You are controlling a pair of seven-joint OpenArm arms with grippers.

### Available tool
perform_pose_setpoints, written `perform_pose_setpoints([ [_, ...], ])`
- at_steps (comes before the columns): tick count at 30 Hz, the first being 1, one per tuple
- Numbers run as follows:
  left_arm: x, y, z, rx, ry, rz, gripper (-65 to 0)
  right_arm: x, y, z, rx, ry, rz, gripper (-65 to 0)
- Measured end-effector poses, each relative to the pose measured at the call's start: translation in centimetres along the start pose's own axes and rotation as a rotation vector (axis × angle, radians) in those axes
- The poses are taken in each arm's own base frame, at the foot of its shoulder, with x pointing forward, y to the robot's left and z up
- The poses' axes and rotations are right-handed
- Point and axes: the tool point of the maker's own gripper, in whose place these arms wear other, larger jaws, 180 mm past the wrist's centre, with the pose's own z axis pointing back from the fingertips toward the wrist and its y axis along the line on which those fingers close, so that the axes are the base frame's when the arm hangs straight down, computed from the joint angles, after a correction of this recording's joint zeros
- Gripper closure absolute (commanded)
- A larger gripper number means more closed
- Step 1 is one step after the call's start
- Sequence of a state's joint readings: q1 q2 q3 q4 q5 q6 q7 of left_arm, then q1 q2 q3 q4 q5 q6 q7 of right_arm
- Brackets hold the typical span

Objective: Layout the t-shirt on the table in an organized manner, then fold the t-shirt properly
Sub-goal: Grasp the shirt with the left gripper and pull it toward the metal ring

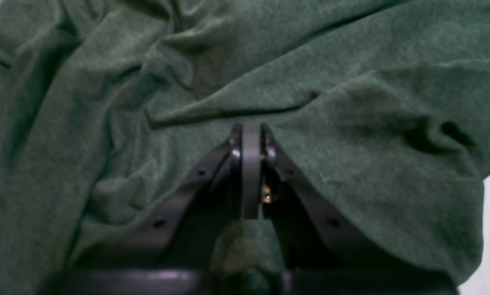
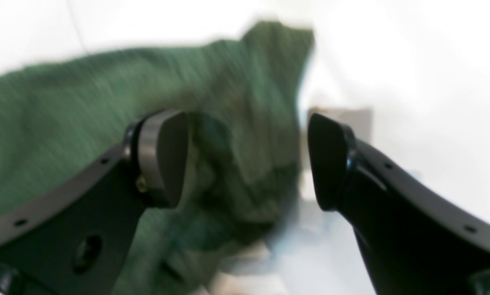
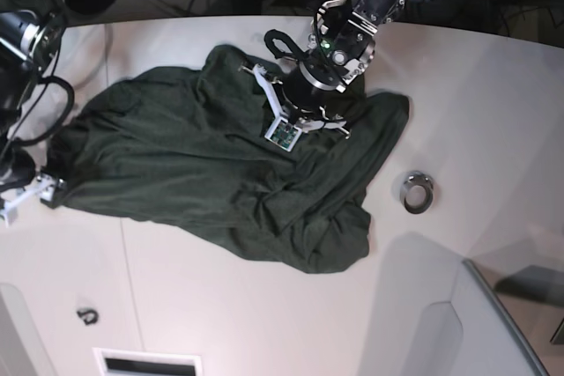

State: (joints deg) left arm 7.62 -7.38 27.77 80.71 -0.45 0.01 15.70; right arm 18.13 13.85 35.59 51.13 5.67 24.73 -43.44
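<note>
The dark green t-shirt (image 3: 220,173) lies crumpled and wrinkled across the white table (image 3: 220,305). My left gripper (image 3: 304,121) is down on the shirt's upper middle. In the left wrist view its fingers (image 1: 251,135) are shut together, tips against a fold of the t-shirt (image 1: 351,82). No cloth shows between the pads. My right gripper (image 3: 31,191) is at the shirt's far left corner. The blurred right wrist view shows it (image 2: 247,164) open, with the t-shirt's edge (image 2: 64,123) behind the gap.
A small metal ring (image 3: 417,191) lies on the table right of the shirt. A small dark item (image 3: 86,314) sits near the front left. A grey panel (image 3: 476,323) rises at the front right. Cables and dark gear lie beyond the curved back edge.
</note>
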Motion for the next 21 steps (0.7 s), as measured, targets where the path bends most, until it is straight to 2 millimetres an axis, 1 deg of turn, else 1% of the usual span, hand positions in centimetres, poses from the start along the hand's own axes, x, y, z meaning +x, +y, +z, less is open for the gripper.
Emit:
perform_pose_setpoints([
  [2, -0.6, 0.6, 0.2, 0.005, 0.012, -0.013, 0.0, -1.4, -1.7, 1.8, -0.053, -0.028, -0.048, -43.4],
  [3, -1.0, 1.1, 0.4, 0.010, 0.020, -0.022, 0.0, -2.6, -2.2, 2.6, -0.084, -0.008, -0.054, -43.4],
  [4, -1.4, 1.6, 0.6, 0.016, 0.031, -0.034, 0.0, -3.6, -2.2, 3.1, -0.096, 0.009, -0.055, -43.4],
  [5, -1.7, 2.1, 0.7, 0.023, 0.038, -0.047, 0.0, -4.0, -1.7, 3.3, -0.088, 0.002, -0.060, -43.4],
  [7, -1.8, 2.8, 0.9, 0.033, 0.041, -0.058, 0.0, -4.4, 0.0, 3.0, -0.054, -0.006, -0.062, -43.7],
  [9, -2.0, 3.3, 1.1, 0.037, 0.043, -0.070, 0.0, -4.5, 1.3, 2.6, -0.021, -0.008, -0.066, -46.7],
  [11, -2.4, 3.8, 1.3, 0.043, 0.052, -0.082, 0.0, -4.7, 1.4, 2.6, -0.020, -0.005, -0.068, -48.5],
  [14, -2.7, 4.5, 1.5, 0.050, 0.061, -0.095, 0.0, -5.3, 1.0, 2.4, -0.027, 0.012, -0.078, -48.3],
  [18, -3.1, 5.1, 1.7, 0.060, 0.069, -0.101, 0.0, -5.8, 1.5, 1.4, -0.006, 0.008, -0.094, -48.2],
  [20, -3.2, 6.3, 2.2, 0.094, 0.068, -0.071, 0.0, -6.7, 1.7, 0.6, 0.007, 0.029, -0.107, -48.2],
  [21, -3.0, 7.0, 2.7, 0.116, 0.061, -0.058, 0.0, -6.5, 1.7, 0.4, 0.014, 0.004, -0.118, -47.7],
])
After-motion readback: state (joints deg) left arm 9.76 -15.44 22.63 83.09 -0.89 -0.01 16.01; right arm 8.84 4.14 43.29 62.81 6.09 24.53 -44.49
